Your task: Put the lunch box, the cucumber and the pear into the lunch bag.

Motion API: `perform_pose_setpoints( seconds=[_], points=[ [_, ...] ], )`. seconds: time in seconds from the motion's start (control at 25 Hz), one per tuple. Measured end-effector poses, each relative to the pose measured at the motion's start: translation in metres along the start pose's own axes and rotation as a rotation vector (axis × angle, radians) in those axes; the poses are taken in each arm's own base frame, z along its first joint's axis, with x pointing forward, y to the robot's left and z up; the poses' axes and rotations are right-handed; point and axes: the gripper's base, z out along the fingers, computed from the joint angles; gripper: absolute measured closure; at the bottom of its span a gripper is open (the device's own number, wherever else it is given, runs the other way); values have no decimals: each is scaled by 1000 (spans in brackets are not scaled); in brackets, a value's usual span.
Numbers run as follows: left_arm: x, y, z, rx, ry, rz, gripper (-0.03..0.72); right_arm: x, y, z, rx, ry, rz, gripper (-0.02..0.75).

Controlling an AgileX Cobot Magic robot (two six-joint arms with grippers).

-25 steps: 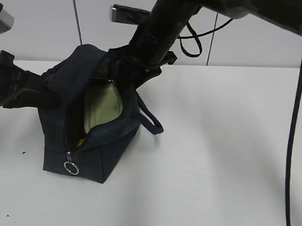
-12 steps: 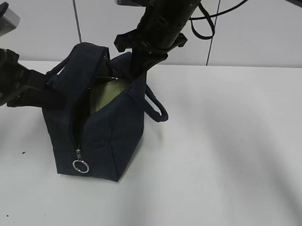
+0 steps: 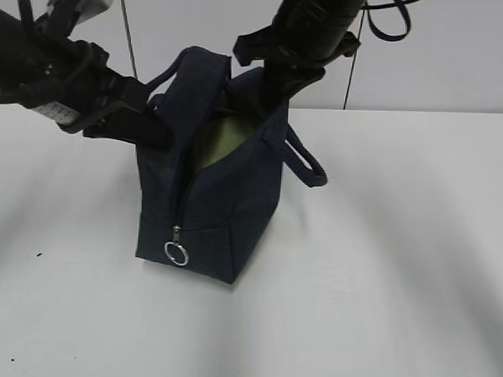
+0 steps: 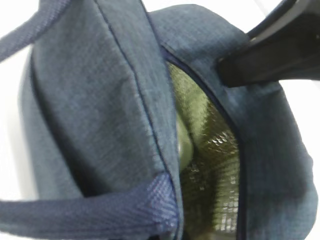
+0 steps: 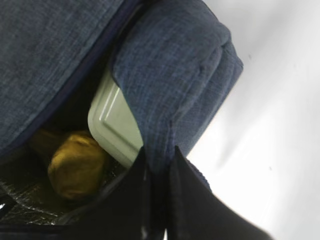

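The navy lunch bag (image 3: 225,212) stands upright on the white table with its zipper open and the ring pull (image 3: 176,253) low on its front. My right gripper (image 3: 274,88) comes down from above and is shut on the bag's right rim, with the fabric pinched between its black fingers (image 5: 187,200). My left gripper (image 3: 146,124) holds the bag's left wall by the handle. Its jaws are hidden behind the fabric. Inside the bag lie the lunch box (image 5: 114,125), sage lid showing, and the yellow pear (image 5: 75,162). A rounded green shape (image 4: 183,144) sits deep inside. I cannot tell if it is the cucumber.
The bag's second handle loop (image 3: 308,163) hangs out on the right. The silvery lining (image 4: 220,165) shows inside the opening. White table (image 3: 398,270) spreads around the bag, with a wall behind it.
The bag has stayed upright and has shifted right. Both arms have risen with it, and the opening has narrowed.
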Motion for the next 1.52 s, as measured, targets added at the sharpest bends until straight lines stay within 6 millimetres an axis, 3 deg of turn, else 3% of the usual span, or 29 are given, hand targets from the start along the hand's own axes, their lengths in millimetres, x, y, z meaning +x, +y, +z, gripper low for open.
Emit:
perform_pose_setpoints(
  seconds=[0.24, 0.44, 0.56, 0.68, 0.76, 0.84, 1.0, 1.2, 1.32, 1.52],
  points=[
    [-4, -6, 23, 26, 39, 10, 708, 36, -10, -10, -13, -31, 20, 713],
    [-2, -6, 31, 32, 57, 6, 708, 59, -15, 13, 3, -31, 30, 713],
    [-2, -6, 32, 33, 59, 5, 685, 62, -16, 20, 3, -56, 34, 687],
    [-2, -6, 32, 35, 60, 4, 563, 59, -15, 20, -4, -85, 23, 538],
    [-1, -6, 31, 37, 63, 3, 467, 58, -14, 15, -3, -105, 18, 388],
    [-1, -6, 31, 40, 67, 2, 397, 57, -13, 6, 8, -129, 4, 305],
    [0, -5, 21, 23, 78, 31, 354, 58, -11, -16, 66, -164, -39, 264],
    [6, -3, -8, -47, 20, 42, 349, 75, -7, -41, 126, -213, -39, 270],
    [12, -4, -28, -115, -71, 42, 349, 95, 1, -54, 117, -290, -16, 281],
    [36, -12, -50, -233, -224, 44, 365, 142, 21, -54, 57, -450, -38, 288]
  ],
)
